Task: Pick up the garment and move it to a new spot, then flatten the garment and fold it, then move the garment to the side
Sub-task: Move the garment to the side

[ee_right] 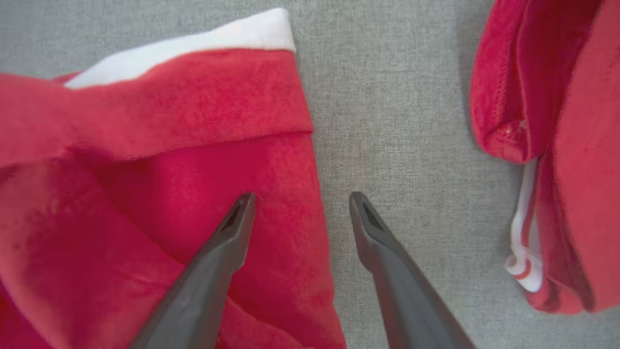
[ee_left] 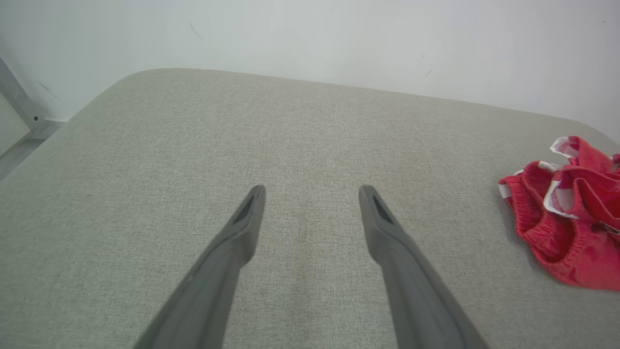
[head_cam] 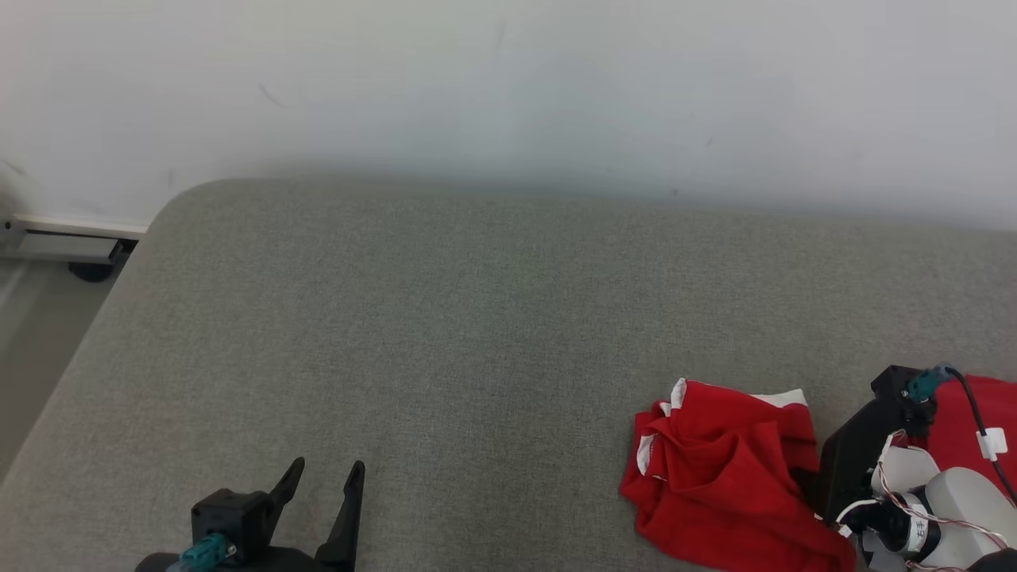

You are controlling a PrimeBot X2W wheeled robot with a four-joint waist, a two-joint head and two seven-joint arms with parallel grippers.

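Red garment (head_cam: 715, 477) bunched on cushion (head_cam: 477, 318), right gripper (ee_right: 300, 198) fingers apart over garment's edge in wrist view, left gripper (ee_left: 312, 189) spread, well left of garment.

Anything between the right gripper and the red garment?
Nothing visible. The right gripper is open at the red garment edge: one of its fingers over the fabric, the other over bare grey cushion.
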